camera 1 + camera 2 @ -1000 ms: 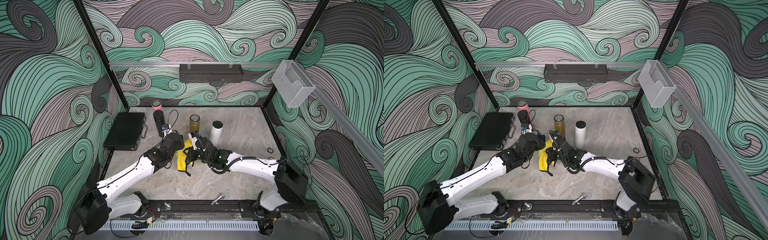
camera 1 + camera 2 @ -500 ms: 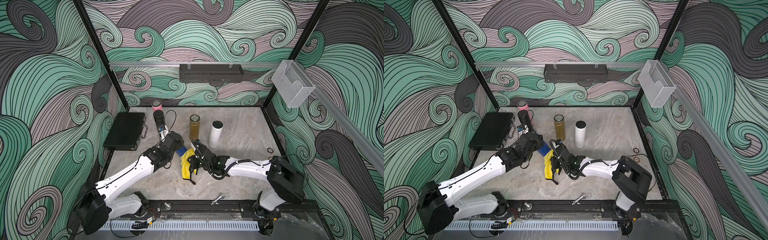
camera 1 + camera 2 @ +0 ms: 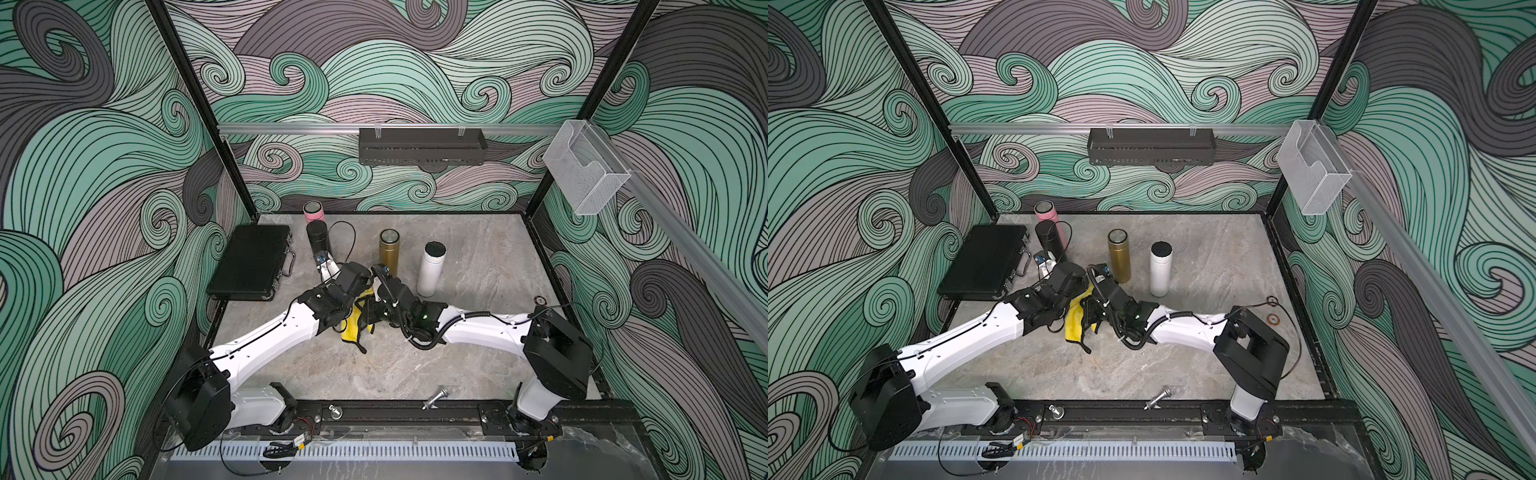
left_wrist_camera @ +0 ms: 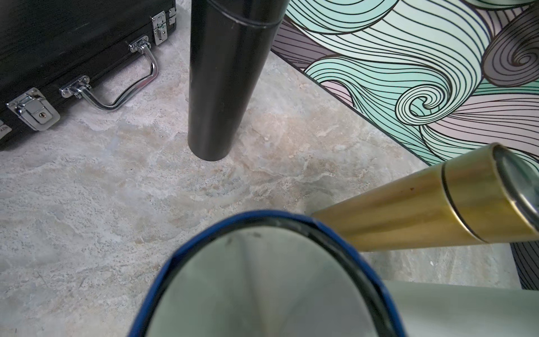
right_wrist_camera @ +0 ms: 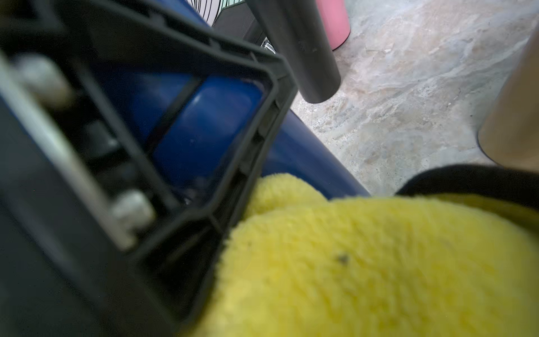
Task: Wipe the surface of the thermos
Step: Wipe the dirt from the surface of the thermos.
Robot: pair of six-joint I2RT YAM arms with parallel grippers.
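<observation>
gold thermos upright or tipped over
Upright. In both top views the gold thermos stands on its base on the table, cap on top, apart from the white thermos.

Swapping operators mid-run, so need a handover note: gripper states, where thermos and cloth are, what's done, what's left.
Left gripper: shut on the blue thermos, held at mid-table.
Right gripper: shut on the yellow cloth, which presses against the thermos body beside the left gripper.
Done: thermos and cloth both grasped, cloth on the surface; how much is wiped cannot be told.
Left: wipe the whole surface, then set both down.
Mind the black thermos, gold thermos, white thermos and pink thermos upright close behind.
</observation>
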